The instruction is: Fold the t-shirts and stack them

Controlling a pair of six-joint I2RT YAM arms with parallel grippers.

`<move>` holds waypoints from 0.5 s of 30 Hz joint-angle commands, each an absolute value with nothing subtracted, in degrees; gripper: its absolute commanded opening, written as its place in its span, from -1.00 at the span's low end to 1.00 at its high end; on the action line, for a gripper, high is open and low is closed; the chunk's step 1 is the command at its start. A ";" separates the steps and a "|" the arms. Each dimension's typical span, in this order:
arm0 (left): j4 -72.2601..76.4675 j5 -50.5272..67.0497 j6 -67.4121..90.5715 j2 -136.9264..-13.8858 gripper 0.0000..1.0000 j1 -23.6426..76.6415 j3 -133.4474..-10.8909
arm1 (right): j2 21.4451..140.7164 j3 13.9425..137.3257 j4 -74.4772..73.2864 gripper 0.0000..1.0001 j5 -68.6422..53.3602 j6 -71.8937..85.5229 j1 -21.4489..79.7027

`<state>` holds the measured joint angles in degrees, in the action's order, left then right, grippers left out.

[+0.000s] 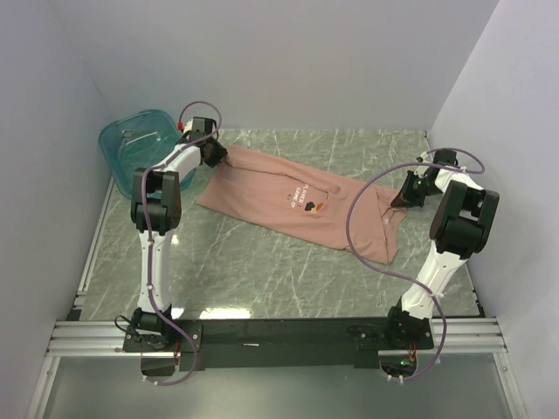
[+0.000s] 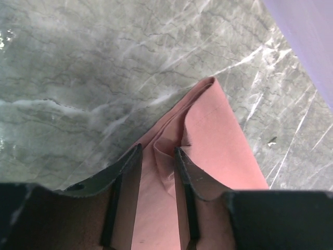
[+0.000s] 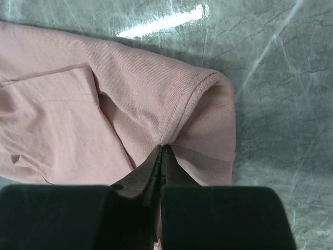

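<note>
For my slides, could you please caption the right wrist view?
Right gripper shut on the pink t-shirt at a stitched hem, marble table beneath.

Left gripper [image 1: 224,160] reaches to upper left of frame, jaws parted. Right gripper [image 1: 394,202], at right, clamps the t-shirt [image 1: 271,188]

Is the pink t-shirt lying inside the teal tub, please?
No, the pink t-shirt lies spread on the table, outside the teal tub.

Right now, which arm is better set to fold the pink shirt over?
Probably right. The right gripper is shut on the t-shirt edge; the left gripper has its jaws apart around loose cloth.
</note>
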<state>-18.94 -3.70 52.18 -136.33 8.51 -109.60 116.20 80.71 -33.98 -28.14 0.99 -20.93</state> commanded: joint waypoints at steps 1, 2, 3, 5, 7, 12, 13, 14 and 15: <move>-15.65 -3.60 52.21 -130.79 -0.26 8.88 -108.64 | 116.10 83.41 -34.45 -1.00 -28.74 0.53 -21.27; -15.38 -3.78 52.21 -130.52 -0.26 8.88 -108.02 | 116.19 83.41 -34.45 -1.00 -28.74 0.53 -21.27; -15.12 -4.13 52.29 -130.00 -0.26 8.88 -107.76 | 116.28 83.50 -34.37 -1.00 -28.91 0.44 -21.27; -14.77 -5.26 52.56 -129.38 -0.25 8.88 -106.88 | 116.28 83.50 -34.45 -1.00 -28.83 0.53 -21.27; -14.50 -6.06 52.82 -128.41 -0.25 8.88 -106.35 | 116.28 83.58 -34.54 -1.00 -28.83 0.53 -21.27; -14.41 -6.68 53.26 -128.06 -0.24 8.88 -106.17 | 116.45 83.50 -34.54 -1.00 -28.83 0.53 -21.27; -14.50 -6.51 53.26 -128.23 -0.24 8.88 -106.26 | 116.46 83.67 -34.54 -1.00 -28.83 0.53 -21.27; -14.24 -6.16 53.17 -128.23 -0.23 8.88 -106.26 | 116.46 83.58 -34.54 -1.00 -28.74 0.53 -21.27; -13.98 -5.72 53.00 -128.32 -0.19 8.88 -106.17 | 116.46 83.67 -34.54 -1.00 -28.83 0.53 -21.18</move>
<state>-16.29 -5.48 52.42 -131.50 8.67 -106.34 116.25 81.38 -34.28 -28.14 0.99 -20.93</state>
